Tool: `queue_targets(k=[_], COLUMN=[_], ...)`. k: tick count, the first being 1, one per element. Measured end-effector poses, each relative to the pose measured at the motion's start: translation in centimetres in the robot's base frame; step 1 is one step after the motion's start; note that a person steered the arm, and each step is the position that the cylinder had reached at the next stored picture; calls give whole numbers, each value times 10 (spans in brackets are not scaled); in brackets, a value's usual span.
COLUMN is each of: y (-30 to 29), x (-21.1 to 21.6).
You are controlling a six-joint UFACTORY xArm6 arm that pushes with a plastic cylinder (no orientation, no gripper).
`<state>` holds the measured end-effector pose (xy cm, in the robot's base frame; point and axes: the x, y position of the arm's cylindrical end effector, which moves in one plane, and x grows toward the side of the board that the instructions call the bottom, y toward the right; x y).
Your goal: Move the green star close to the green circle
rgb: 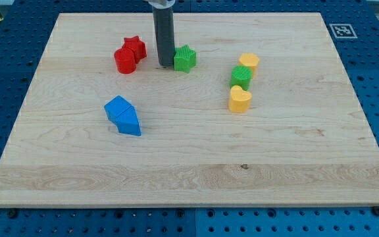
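Note:
The green star [185, 58] lies in the upper middle of the wooden board. My tip [166, 64] stands right against the star's left side, between it and the red blocks. The green circle [241, 76] lies further toward the view's right, between a yellow block [248, 62] above it and a yellow heart [239, 99] below it, touching both. A gap of bare board separates the star from the circle.
A red star [135, 47] and a red round block [125, 60] lie together just left of my tip. Two blue blocks [123, 115] lie touching at the lower left. The board [189, 178] rests on a blue pegboard table.

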<state>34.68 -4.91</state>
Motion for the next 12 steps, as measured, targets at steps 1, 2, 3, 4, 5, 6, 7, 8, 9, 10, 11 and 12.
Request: queue_targets(k=[1,2,3,4,5,6,7,8,9,10,11,12], y=[-14,-9,20,26,24,15,10,19,27,43,46,46], x=[-19,-33,-22,-3,6,15,33,36,40,43,43,38])
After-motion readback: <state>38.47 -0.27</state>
